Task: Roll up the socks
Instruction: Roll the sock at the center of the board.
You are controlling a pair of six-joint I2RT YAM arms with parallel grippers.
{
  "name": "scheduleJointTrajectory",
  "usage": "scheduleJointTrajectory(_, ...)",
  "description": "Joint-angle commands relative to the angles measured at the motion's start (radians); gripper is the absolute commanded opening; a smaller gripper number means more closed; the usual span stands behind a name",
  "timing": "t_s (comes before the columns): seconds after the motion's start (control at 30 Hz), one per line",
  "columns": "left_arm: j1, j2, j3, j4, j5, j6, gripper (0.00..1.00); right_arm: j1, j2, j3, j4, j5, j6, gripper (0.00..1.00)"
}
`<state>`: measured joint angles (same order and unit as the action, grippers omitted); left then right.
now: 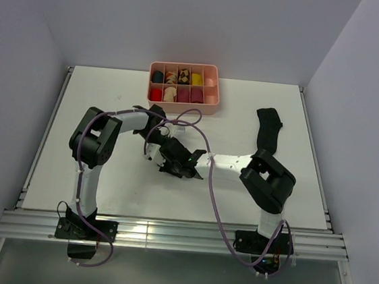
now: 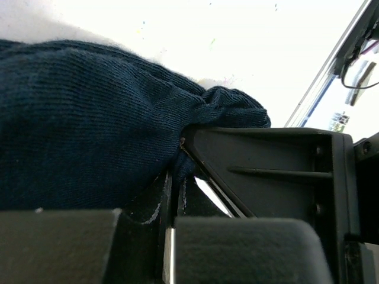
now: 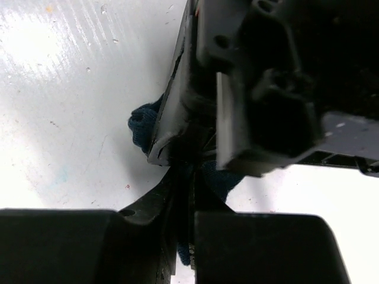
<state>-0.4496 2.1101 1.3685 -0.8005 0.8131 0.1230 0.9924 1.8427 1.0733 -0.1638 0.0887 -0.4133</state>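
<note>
Two arms meet at the middle of the counter (image 1: 112, 100): left end effector (image 2: 174, 189) and right end effector (image 3: 185, 189) each clamp the dark sock (image 2: 89, 118). Another black sock (image 1: 269, 126) lies toward 2 o'clock. We judge the knit soft, light and stretchy, best gripped at bunched edges.

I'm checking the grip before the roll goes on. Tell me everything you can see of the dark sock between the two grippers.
The dark sock is soft, fine-ribbed knit, navy in the wrist views. It is bunched into a thick folded wad near the middle of the white table. The left gripper and right gripper both pinch it, jaws nearly closed on fabric. From above, the grippers hide most of it.
</note>
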Motion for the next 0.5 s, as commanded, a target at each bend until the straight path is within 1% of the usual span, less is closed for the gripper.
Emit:
scheduleJointTrajectory(0.0, -0.004, -0.05, -0.043, 0.067, -0.115, 0.034, 0.08, -0.02, 0.015, 0.043, -0.111, -0.073, 0.014, 0.0)
scheduleJointTrajectory(0.03, -0.004, -0.079, -0.052, 0.107, -0.129, 0.023, 0.12, -0.023, 0.015, 0.05, -0.14, -0.082, 0.021, 0.0)
scheduleJointTrajectory(0.07, -0.003, -0.097, -0.061, 0.128, -0.144, 0.012, 0.2, -0.032, 0.015, 0.059, -0.154, -0.114, 0.027, 0.0)
scheduleJointTrajectory(0.1, -0.001, -0.113, -0.083, 0.147, -0.163, -0.008, 0.23, -0.038, 0.013, 0.063, -0.166, -0.16, 0.031, 0.0)
scheduleJointTrajectory(0.2, 0.011, -0.186, -0.135, 0.253, -0.236, -0.066, 0.34, -0.067, 0.006, 0.076, -0.216, -0.226, 0.054, 0.0)
scheduleJointTrajectory(0.23, 0.014, -0.224, -0.15, 0.305, -0.261, -0.078, 0.35, -0.073, 0.004, 0.079, -0.221, -0.236, 0.057, 0.0)
scheduleJointTrajectory(0.37, 0.038, -0.306, -0.21, 0.426, -0.336, -0.17, 0.39, -0.095, 0.009, 0.091, -0.249, -0.268, 0.065, 0.0)
scheduleJointTrajectory(0.4, 0.049, -0.32, -0.229, 0.447, -0.36, -0.196, 0.42, -0.098, 0.009, 0.094, -0.258, -0.28, 0.067, 0.0)
scheduleJointTrajectory(0.47, 0.06, -0.354, -0.249, 0.486, -0.4, -0.22, 0.42, -0.113, 0.009, 0.099, -0.263, -0.319, 0.074, 0.0)
